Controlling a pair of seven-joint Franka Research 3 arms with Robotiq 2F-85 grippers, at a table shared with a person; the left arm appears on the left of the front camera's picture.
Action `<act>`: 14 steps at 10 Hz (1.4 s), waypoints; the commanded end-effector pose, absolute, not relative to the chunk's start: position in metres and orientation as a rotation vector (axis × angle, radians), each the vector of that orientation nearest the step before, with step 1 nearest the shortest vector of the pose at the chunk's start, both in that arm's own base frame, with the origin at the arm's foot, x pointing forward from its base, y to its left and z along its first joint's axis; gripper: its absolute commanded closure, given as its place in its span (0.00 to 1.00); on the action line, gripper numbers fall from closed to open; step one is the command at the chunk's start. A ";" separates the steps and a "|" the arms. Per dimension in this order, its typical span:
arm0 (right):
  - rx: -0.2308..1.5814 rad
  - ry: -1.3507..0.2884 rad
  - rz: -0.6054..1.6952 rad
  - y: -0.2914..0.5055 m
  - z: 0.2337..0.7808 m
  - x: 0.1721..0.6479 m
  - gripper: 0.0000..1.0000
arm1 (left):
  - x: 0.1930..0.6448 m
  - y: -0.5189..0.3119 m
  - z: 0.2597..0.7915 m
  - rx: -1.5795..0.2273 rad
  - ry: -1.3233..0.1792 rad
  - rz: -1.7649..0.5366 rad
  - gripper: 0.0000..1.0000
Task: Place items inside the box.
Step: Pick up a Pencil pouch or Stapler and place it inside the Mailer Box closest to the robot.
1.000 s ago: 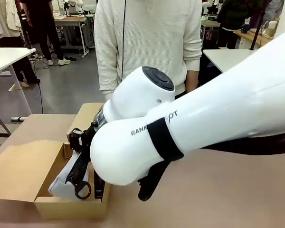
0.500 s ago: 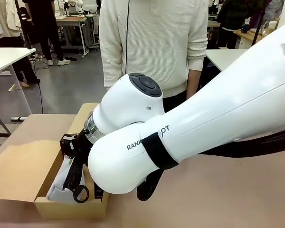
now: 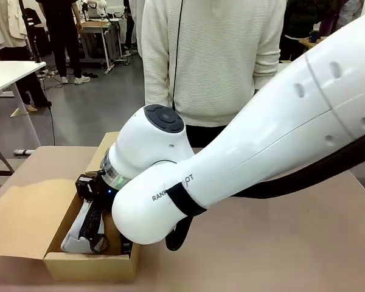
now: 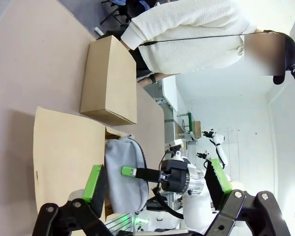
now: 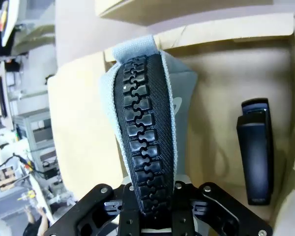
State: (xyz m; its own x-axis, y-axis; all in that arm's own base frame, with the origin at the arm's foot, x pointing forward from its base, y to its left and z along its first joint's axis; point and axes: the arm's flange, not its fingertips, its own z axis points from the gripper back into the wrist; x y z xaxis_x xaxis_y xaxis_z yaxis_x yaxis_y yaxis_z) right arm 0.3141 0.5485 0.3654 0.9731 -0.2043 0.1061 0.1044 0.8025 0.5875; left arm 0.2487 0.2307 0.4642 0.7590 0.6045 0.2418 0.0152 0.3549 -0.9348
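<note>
Right now your right gripper [image 5: 150, 199] has its fingers closed tight on the black zip edge of the grey pencil case [image 5: 142, 113]. It holds the case down inside the open cardboard box [image 3: 91, 267]. From the front, your right arm [image 3: 261, 146] reaches across the middle to the box on the left side of the table [image 3: 280, 243]. The case slants down from the gripper toward the near end of the box.

On the box floor a black stapler [image 5: 255, 157] lies beside the case, with a strip of bare cardboard between them. One box flap [image 3: 18, 222] lies folded out flat to the left.

Your left gripper [image 4: 155, 172] hangs above the table with its green pads [image 4: 93, 181] spread wide and nothing between them. It looks toward the box and the case. A person in a white sweater [image 3: 213, 61] stands at the far side of the table, behind the box.
</note>
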 end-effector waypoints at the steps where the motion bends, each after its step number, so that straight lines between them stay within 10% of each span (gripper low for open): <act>1: 0.563 -0.156 -0.216 0.583 0.358 0.315 0.91 | 0.248 0.229 0.463 -1.174 -0.648 0.400 0.00; 8: 0.501 -0.103 -0.235 0.580 0.341 0.324 0.85 | 0.248 0.229 0.463 -1.174 -0.648 0.400 0.00; 9: 0.502 -0.095 -0.239 0.578 0.343 0.326 0.31 | 0.248 0.229 0.463 -1.174 -0.648 0.400 0.00; 11: 0.504 -0.085 -0.238 0.573 0.344 0.325 0.00 | 0.248 0.229 0.463 -1.174 -0.648 0.400 0.00; 14: 0.545 -0.058 -0.228 0.564 0.353 0.324 0.09 | 0.248 0.229 0.463 -1.174 -0.648 0.400 0.00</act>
